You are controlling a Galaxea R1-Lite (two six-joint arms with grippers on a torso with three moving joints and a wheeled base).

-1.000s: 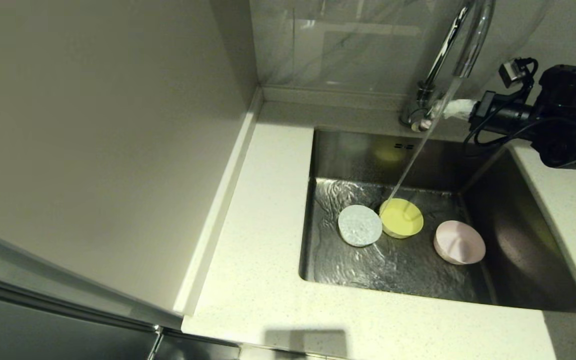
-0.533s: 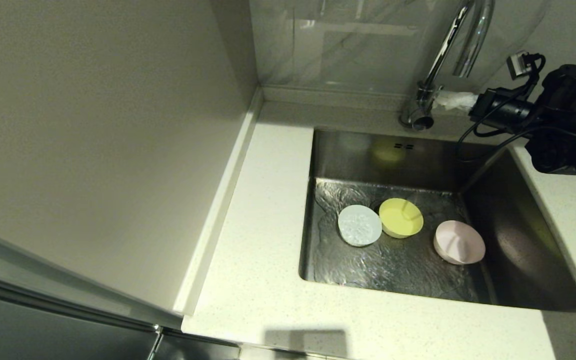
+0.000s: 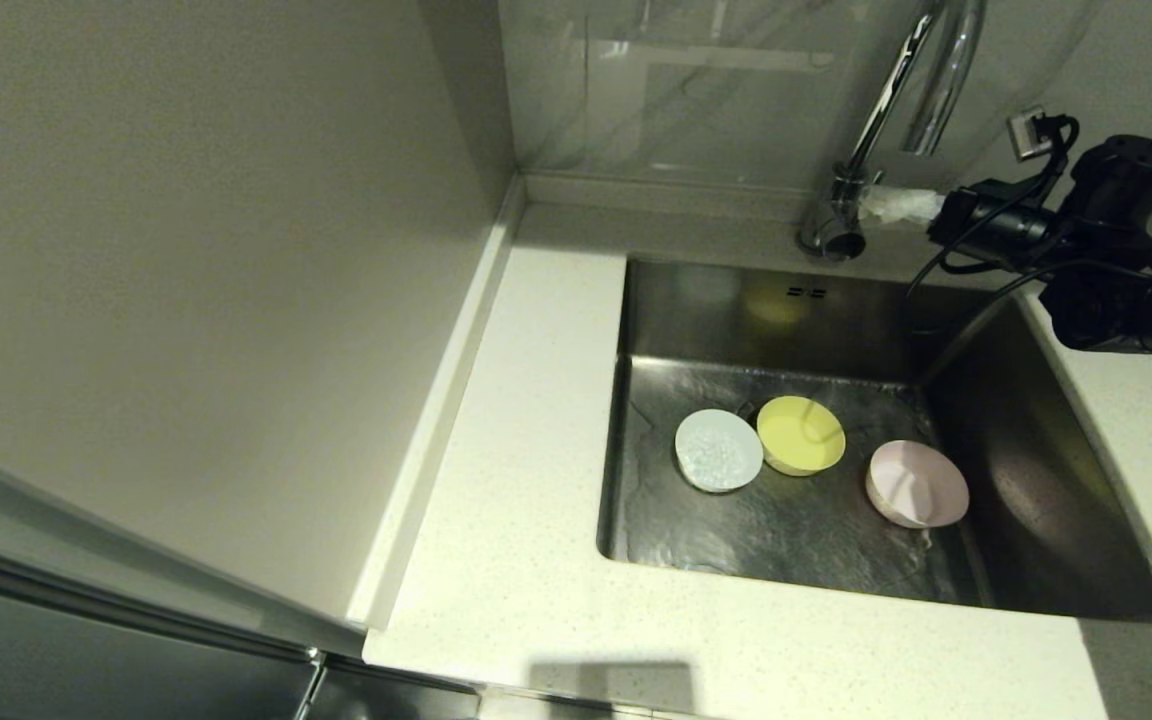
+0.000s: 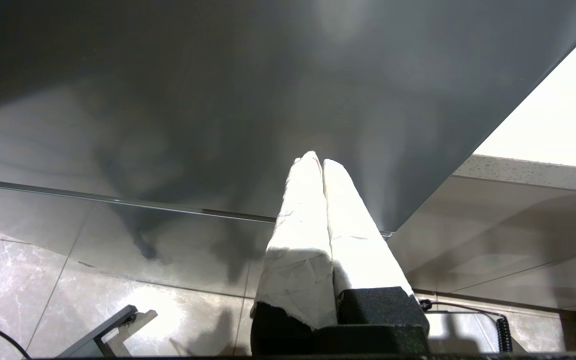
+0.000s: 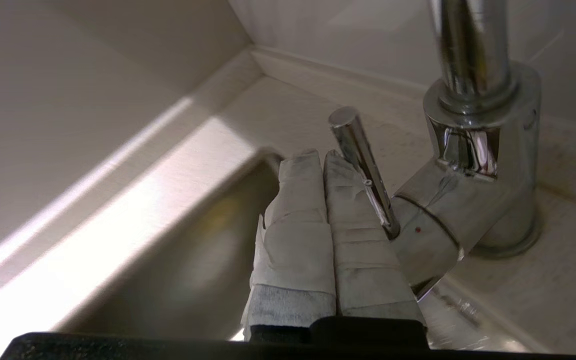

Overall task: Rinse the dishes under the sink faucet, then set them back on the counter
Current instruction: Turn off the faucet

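Note:
Three bowls stand on the wet floor of the steel sink (image 3: 1056, 560): a white bowl (image 3: 718, 451) full of water, a yellow-green bowl (image 3: 801, 435) touching it, and a pale pink bowl (image 3: 917, 484) further right. No water runs from the chrome faucet (image 3: 921, 80). My right gripper (image 3: 896, 205) (image 5: 322, 155), wrapped in white, is shut and lies against the side lever (image 5: 363, 160) at the faucet's base (image 5: 468, 200), holding nothing. My left gripper (image 4: 318, 160) is shut and empty, parked low beside a cabinet, away from the sink.
White speckled counter (image 3: 536, 500) runs left of and in front of the sink. A tall wall panel (image 3: 186, 300) rises on the left, a glossy backsplash (image 3: 696, 90) behind. The right arm's black body (image 3: 1116, 280) hangs over the sink's back right corner.
A second ago water streamed from the spout into the yellow-green bowl; the stream has stopped. My right gripper shifted a little at the lever. The ripples on the sink floor have died down.

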